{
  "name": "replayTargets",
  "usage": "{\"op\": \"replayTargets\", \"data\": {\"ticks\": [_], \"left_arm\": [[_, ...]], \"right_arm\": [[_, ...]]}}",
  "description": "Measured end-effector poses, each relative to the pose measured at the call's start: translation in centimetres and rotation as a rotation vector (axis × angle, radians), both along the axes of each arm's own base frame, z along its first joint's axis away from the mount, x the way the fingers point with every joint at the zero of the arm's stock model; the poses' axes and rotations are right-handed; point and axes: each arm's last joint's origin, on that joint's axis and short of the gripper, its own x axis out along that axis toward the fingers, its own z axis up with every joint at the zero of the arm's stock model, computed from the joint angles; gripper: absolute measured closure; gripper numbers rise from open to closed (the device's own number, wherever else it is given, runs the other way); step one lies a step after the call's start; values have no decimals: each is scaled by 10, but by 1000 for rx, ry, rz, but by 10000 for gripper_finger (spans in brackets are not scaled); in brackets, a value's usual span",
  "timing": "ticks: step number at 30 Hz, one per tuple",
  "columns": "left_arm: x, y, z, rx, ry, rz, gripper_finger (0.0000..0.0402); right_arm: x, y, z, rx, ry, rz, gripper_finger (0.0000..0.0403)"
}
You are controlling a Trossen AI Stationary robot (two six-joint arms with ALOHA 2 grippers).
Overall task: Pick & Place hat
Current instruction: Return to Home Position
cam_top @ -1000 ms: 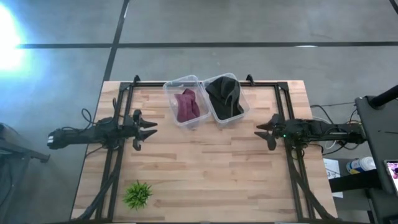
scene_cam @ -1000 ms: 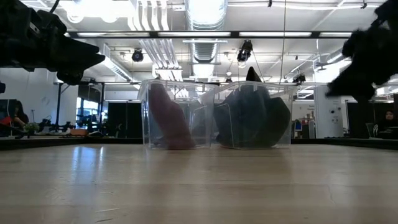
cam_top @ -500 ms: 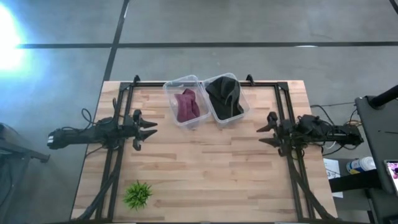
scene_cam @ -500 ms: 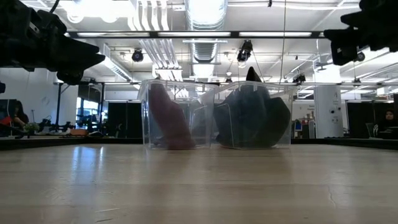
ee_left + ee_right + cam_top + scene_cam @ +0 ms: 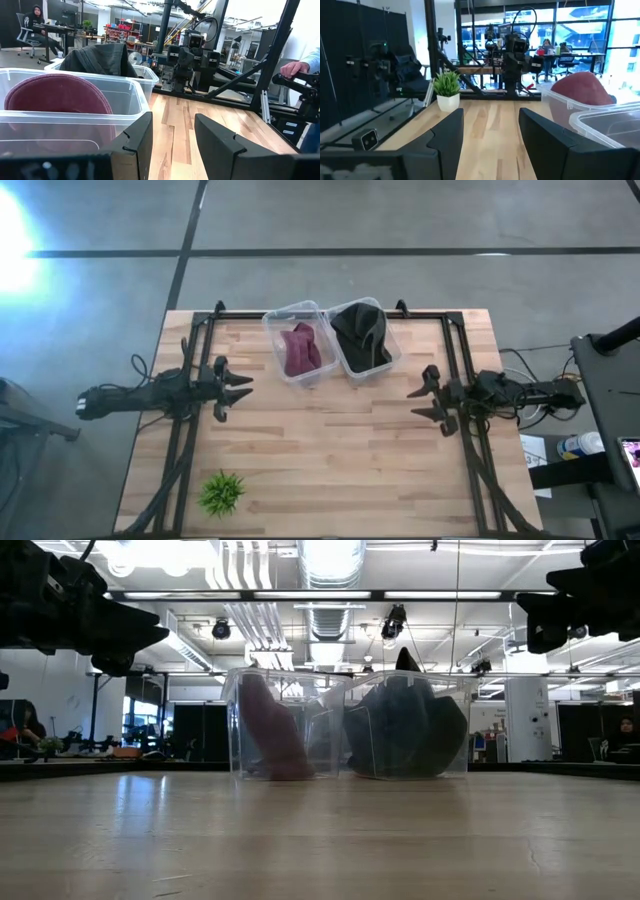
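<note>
A maroon hat (image 5: 300,348) lies in a clear bin (image 5: 272,326) at the table's far middle; it also shows in the left wrist view (image 5: 55,97) and the right wrist view (image 5: 582,87). A black hat (image 5: 360,332) lies in a second clear bin (image 5: 394,352) beside it, to the right. My left gripper (image 5: 243,388) is open and empty at the table's left, above the top. My right gripper (image 5: 424,394) is open and empty at the table's right, above the top, near the black hat's bin.
A small green potted plant (image 5: 221,493) stands near the table's front left corner. Black frame rails (image 5: 462,370) run along both sides of the table. Bare wood lies between the grippers. A person's hand (image 5: 295,67) shows on a rail beyond the table's right side.
My right gripper has moved a little toward the table's near edge, and it has risen in the low view. Its fingers stay open. My left arm and both hats have kept still.
</note>
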Motion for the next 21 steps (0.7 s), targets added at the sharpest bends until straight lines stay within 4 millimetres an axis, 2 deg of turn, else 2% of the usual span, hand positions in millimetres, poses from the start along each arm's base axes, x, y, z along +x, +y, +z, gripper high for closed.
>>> {"op": "replayTargets", "data": {"ticks": [5, 21], "left_arm": [[0, 0, 0, 0, 0, 0, 262], [0, 0, 0, 0, 0, 0, 262]], "right_arm": [[0, 1, -10, -11, 108, 5, 216], [1, 0, -12, -8, 125, -20, 216]]}}
